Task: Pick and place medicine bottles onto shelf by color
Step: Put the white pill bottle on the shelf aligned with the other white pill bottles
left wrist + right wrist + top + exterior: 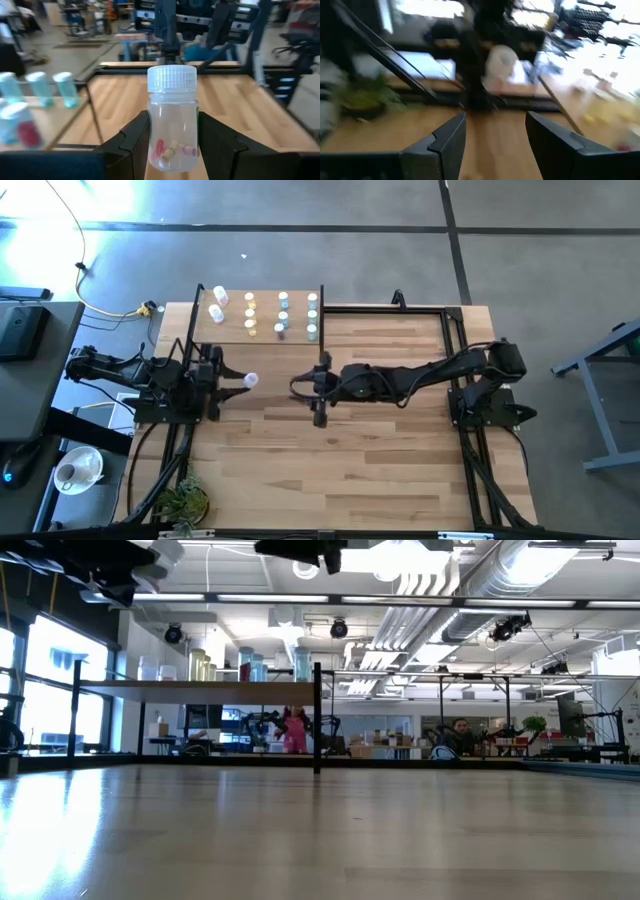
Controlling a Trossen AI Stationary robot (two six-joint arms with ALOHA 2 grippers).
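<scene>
Left wrist view | clear bottle (173, 122), white ribbed cap, pills inside | left jaws clamped on it

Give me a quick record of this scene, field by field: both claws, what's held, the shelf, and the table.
left claw: shut on a clear bottle with a white cap, held upright, a few pills inside
right claw: open, empty, over mid-table facing the left arm
shelf: at the table's far left, bottles standing on it in rows
white bottles on shelf: two near the far left corner, one behind the other
table: wood planks, plant at near left corner
</scene>
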